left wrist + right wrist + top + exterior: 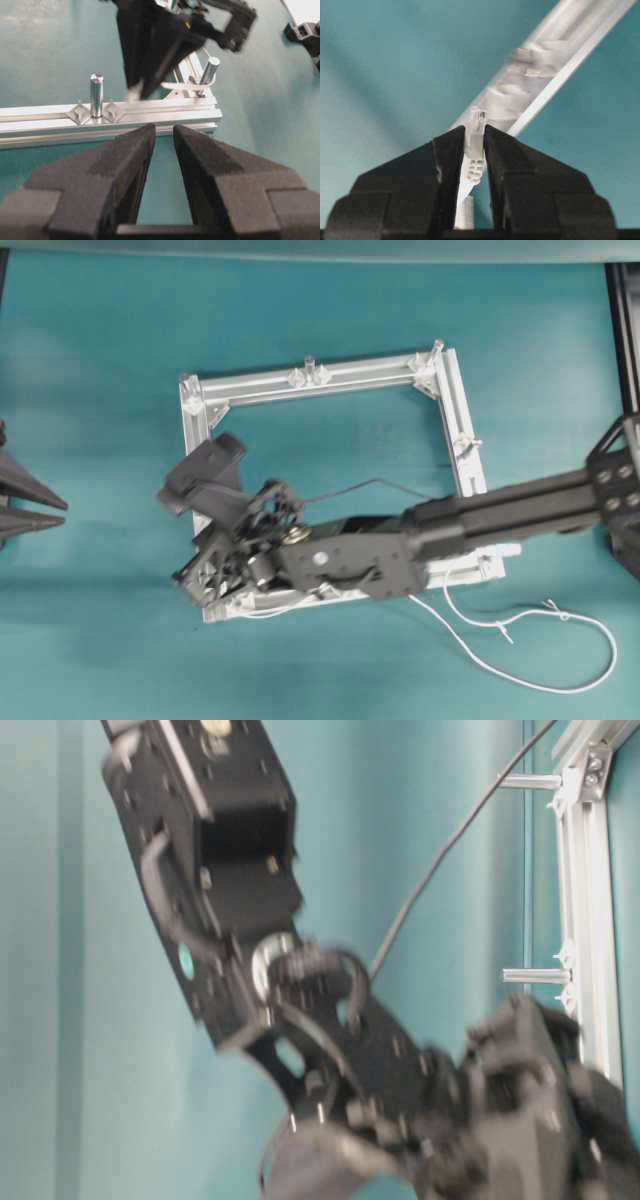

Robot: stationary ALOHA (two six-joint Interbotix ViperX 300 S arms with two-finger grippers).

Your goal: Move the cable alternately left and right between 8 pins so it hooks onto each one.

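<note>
Cable (520, 645) looks light and floppy, slack trailing on the table beside the frame (462, 420), so gripping the stiffer plug (476, 131) makes sense, right gripper (474, 137) clenched on it, left gripper (164, 131) parked released.

A robotics lab bench — a plain teal table top (100, 340) bearing a square aluminium-profile frame (455, 420) with upright pins (96, 95), black robot arms (520, 505) at left and right, a black rail (625, 330) far right.

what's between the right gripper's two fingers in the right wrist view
The cable's small clear plug end, pinched between the right gripper's fingers; the right wrist view shows it.
</note>
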